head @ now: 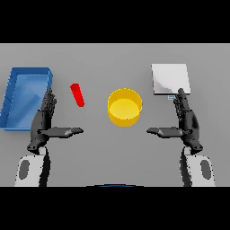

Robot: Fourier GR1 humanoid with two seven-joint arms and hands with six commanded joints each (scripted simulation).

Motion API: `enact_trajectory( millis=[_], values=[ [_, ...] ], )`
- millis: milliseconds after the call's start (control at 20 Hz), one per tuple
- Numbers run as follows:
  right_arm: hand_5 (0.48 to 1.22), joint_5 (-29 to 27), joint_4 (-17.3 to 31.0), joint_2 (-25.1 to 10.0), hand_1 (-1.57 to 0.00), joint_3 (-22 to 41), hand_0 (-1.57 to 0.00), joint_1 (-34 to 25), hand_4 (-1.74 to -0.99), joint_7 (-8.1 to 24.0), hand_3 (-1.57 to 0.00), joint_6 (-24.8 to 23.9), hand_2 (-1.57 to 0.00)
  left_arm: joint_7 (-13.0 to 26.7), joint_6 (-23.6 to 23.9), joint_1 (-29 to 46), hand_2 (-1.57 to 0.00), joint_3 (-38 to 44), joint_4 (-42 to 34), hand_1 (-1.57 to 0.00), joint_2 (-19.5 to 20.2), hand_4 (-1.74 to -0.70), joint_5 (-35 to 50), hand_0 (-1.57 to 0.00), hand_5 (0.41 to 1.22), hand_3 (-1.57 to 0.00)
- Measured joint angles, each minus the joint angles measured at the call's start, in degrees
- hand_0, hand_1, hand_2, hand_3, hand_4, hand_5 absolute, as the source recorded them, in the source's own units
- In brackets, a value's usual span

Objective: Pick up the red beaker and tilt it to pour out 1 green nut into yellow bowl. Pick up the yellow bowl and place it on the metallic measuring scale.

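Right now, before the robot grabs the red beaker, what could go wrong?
The red beaker is thin and looks tilted, so the left hand might knock it over and spill the nut before reaching the yellow bowl. The blue bin sits close beside that hand, so a wide swing could bump it. Later, the scale is small and close to the right hand, so the bowl could land off-centre.
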Motion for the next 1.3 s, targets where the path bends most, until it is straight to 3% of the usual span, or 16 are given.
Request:
enact_trajectory(
  millis=[300, 350, 400, 550, 750, 1000, 1300],
  values=[
    [0.681, -0.39, 0.08, -0.53, 0.0, -0.4, 0.0, 0.45, -1.245, -0.33, 0.0, 0.39, 0.0, 0.24, 0.92, -0.08, 0.0, -1.17, -0.12, 0.0, -1.36, -1.2, -1.11, 0.0, 0.652, 0.0],
    [0.678, 5.35, -2.78, -2.91, 0.0, 2.0, 0.0, 2.73, -1.242, -5.53, 0.0, -0.69, 0.0, -0.33, 0.82, 1.22, 0.0, -3.24, -1.97, 0.0, 0.14, -1.21, -4.26, 0.0, 0.649, 0.0],
    [0.679, 9.32, -4.37, -4.01, 0.0, 3.98, 0.0, 4.48, -1.239, -7.4, 0.0, -1.34, 0.0, -0.66, 0.6, 2.89, 0.0, -4.56, -4.4, 0.0, 1.17, -1.21, -5.91, 0.0, 0.65, 0.0],
    [0.678, 14.03, -7.19, -5.1, 0.0, 6.08, 0.0, 6.28, -1.235, -5.72, 0.0, -2.58, 0.0, 3.02, 0.37, 4.79, 0.0, -6.59, -7.73, 0.0, 2.2, -1.22, -8.21, 0.0, 0.66, 0.0],
    [0.682, 13.2, -7.85, -5.09, 0.0, 6.21, 0.0, 5.97, -1.254, -4.92, 0.0, -1.74, 0.0, 3.55, -0.24, 4.42, 0.0, -7.4, -8.01, 0.0, 2.83, -1.25, -9.13, 0.0, 0.679, 0.0],
    [0.677, 11.17, -8.66, -4.18, 0.0, 6.36, 0.0, 7.11, -1.296, -6.92, 0.0, -0.56, 0.0, 4.28, -1.01, -1.93, 0.0, -6.14, 0.39, 0.0, 2.18, -1.37, -8.53, 0.0, 0.732, 0.0],
    [0.686, 9.74, -8.36, -4.65, 0.0, 5.38, 0.0, 6.53, -1.331, -5.88, 0.0, 0.09, 0.0, 4.07, 0.98, -11.23, 0.0, -3.21, 11.42, 0.0, 2.02, -1.36, -9.52, 0.0, 0.726, 0.0]
  ],
)
